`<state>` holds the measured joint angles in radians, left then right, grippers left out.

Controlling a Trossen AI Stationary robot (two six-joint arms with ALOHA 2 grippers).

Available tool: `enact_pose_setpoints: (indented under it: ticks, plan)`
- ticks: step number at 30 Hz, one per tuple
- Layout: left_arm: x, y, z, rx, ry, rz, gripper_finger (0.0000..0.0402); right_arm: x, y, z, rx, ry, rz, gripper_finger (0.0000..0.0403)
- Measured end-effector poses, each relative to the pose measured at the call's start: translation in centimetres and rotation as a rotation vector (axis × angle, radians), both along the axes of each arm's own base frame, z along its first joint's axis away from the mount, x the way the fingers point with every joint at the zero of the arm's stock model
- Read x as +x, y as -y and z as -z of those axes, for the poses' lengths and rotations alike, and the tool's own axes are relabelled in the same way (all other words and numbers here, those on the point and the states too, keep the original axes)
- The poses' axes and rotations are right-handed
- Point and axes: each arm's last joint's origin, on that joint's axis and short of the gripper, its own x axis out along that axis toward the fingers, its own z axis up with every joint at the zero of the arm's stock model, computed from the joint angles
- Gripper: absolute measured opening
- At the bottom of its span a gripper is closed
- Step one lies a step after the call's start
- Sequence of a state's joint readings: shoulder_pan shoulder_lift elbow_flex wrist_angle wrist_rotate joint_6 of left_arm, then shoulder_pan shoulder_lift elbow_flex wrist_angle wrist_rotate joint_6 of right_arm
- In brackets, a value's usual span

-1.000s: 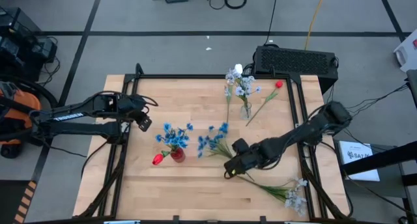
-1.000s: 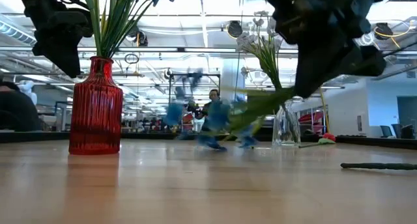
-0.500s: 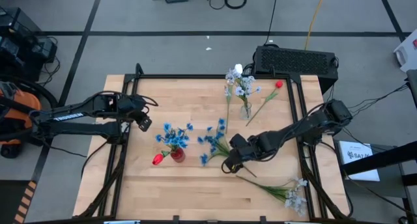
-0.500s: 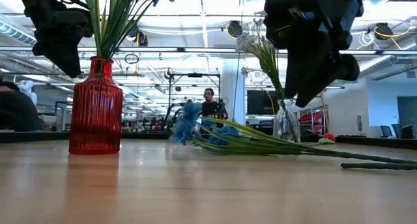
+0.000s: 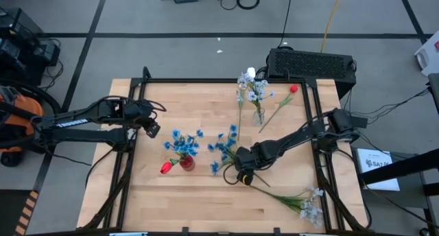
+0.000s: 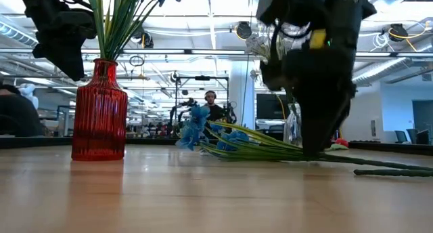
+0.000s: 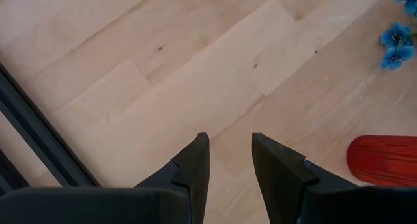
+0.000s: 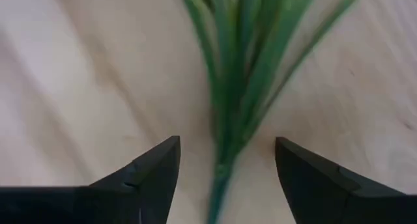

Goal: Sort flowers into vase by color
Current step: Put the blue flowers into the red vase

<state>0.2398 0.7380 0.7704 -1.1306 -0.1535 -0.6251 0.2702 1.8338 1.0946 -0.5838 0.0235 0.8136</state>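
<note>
We see right gripper (image 5: 241, 175) low over light wooden tabletop (image 5: 206, 202), jaws spread wide, straddling green stems of loose bright blue flower bunch (image 5: 223, 148) lying flat mid-tabletop; nothing pinched. Left gripper (image 5: 152, 130) hovers near ribbed red vase (image 5: 186, 163), jaws slightly apart, empty. Red vase carries blue flowers plus red tulip (image 5: 166, 168). Clear glass vase (image 5: 258, 116) near far edge holds pale bluish-white sprays. Another red tulip (image 5: 293, 89) lies beside it. Pale spray (image 5: 310, 207) lies at near right corner.

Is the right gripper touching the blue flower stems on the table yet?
Apart. The right wrist view shows the right gripper open, the blue flower stems lying between its fingers with bare wood either side.
</note>
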Motion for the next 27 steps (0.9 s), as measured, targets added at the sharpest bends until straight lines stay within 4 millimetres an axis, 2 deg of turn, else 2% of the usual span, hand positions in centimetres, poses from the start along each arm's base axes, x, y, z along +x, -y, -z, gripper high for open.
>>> enact_pose_setpoints:
  ticks: [3,6,9,12,14,17,20,24,27]
  plan:
    - [0.0,0.0,0.0,-0.010,0.009,-0.024,0.0121,0.4,0.5,0.7,-0.009,-0.020,0.008,0.0235]
    - [0.1,0.0,0.0,-0.015,0.019,-0.046,0.0121,0.5,0.9,1.1,-0.020,-0.032,-0.040,0.0203]
    - [0.2,-0.1,-0.1,-0.011,0.040,-0.046,0.0121,0.7,1.3,0.9,-0.029,-0.034,-0.073,0.0139]
    - [0.3,-0.1,-0.2,-0.009,0.048,-0.046,0.0121,1.1,1.4,0.4,-0.042,-0.024,-0.117,0.0049]
    - [0.4,-0.1,-0.2,-0.005,0.060,-0.046,0.0121,1.5,1.4,0.0,-0.061,-0.016,-0.161,0.0016]
    - [0.4,-0.1,-0.2,-0.003,0.058,-0.042,0.0121,1.5,1.4,-0.8,-0.078,-0.051,-0.185,0.0010]
    - [0.4,-0.1,-0.2,-0.007,0.057,-0.038,0.0121,1.8,1.0,-2.9,-0.132,-0.037,-0.095,0.0005]
    - [0.4,-0.1,-0.2,-0.022,0.059,-0.033,0.0121,1.6,-0.5,-6.9,-0.252,0.185,-0.002,0.0003]
    - [0.4,-0.1,-0.2,-0.023,0.061,-0.035,0.0121,0.5,-1.3,-8.6,-0.280,0.331,0.072,0.0002]
